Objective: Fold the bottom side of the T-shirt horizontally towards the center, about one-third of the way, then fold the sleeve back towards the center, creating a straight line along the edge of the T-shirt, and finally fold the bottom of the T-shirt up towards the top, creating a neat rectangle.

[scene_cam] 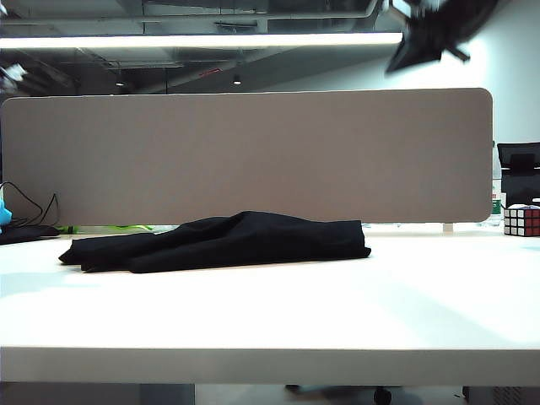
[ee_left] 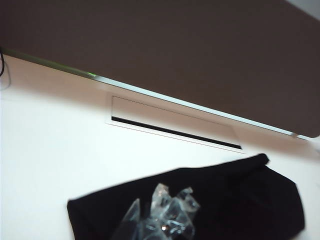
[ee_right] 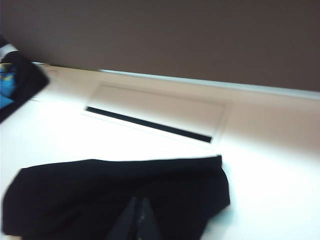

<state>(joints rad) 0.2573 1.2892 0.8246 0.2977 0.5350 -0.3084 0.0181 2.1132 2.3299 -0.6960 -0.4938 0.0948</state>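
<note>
The black T-shirt (scene_cam: 228, 242) lies folded into a long low bundle on the white table (scene_cam: 270, 312), near the back. In these folds I cannot tell its bottom or its sleeve apart. My left gripper (ee_left: 162, 205), with clear plastic fingers, is held up to the left of the T-shirt (ee_left: 240, 200); its fingers stand together with no cloth in them. My right gripper (ee_right: 137, 212) is also held up, to the right of the T-shirt (ee_right: 75, 190), its dark fingertips pressed together and empty. Neither gripper shows plainly in the exterior view, where only a blurred black shape (scene_cam: 434, 34) hangs at the top right.
A grey partition panel (scene_cam: 253, 152) stands along the table's back edge. A cable slot (ee_left: 172, 131) (ee_right: 147, 124) is cut into the table just behind the shirt. A Rubik's cube (scene_cam: 522, 220) sits at the far right, and black cables (scene_cam: 29, 211) at the far left.
</note>
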